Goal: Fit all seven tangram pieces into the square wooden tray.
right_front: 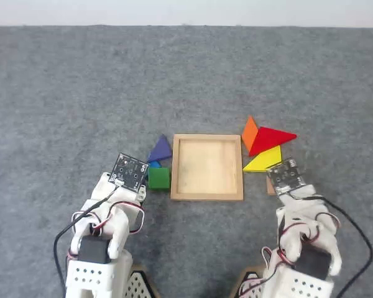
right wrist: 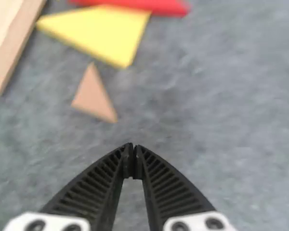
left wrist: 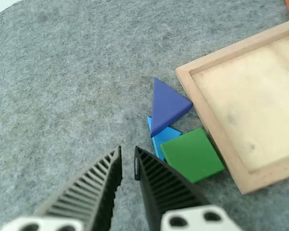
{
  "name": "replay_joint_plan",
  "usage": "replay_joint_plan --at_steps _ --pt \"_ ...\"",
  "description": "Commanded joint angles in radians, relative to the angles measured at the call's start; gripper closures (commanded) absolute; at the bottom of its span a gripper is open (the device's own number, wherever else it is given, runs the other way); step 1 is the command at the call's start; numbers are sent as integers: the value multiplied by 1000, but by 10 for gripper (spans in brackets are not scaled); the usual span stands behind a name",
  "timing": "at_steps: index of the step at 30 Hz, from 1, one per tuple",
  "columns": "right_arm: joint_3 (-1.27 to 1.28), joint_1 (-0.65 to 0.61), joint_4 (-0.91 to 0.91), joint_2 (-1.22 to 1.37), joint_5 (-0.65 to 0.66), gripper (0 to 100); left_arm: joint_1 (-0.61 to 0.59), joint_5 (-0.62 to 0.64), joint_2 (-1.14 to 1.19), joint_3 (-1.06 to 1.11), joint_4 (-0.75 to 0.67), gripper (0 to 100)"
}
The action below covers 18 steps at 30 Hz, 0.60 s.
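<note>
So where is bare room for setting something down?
Bare: inside the wooden tray, the mat beyond its far rim and at both outer sides. Crowded: purple triangle, blue piece, green square by its left rim; orange triangle, red triangle, yellow triangle by its right.

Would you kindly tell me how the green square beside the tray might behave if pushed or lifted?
The green square looks flat and rigid, so it would probably slide, not roll or tip. Its low edges may resist pinching. It sits by the blue piece, so pushing might shift that.
</note>
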Motion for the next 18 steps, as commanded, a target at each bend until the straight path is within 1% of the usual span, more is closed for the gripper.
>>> replay_joint_plan --at_steps 1,4,8,13,15,18 --pt "-161 22 30 2 -18 989 -3 8 -14 -8 6 949" --pt "-178 -8 28 99 -18 989 -3 8 -14 -8 6 949" --pt "-290 -16 -45 369 -41 989 -3 8 -14 -8 6 949" --pt "-644 -31 -102 831 -229 989 -3 8 -14 -8 6 949" --pt "-784 -71 -93 1043 -302 989 -3 8 -14 -8 6 949" --pt "-959 -154 -84 1331 -376 988 -3 8 -14 -8 6 949"
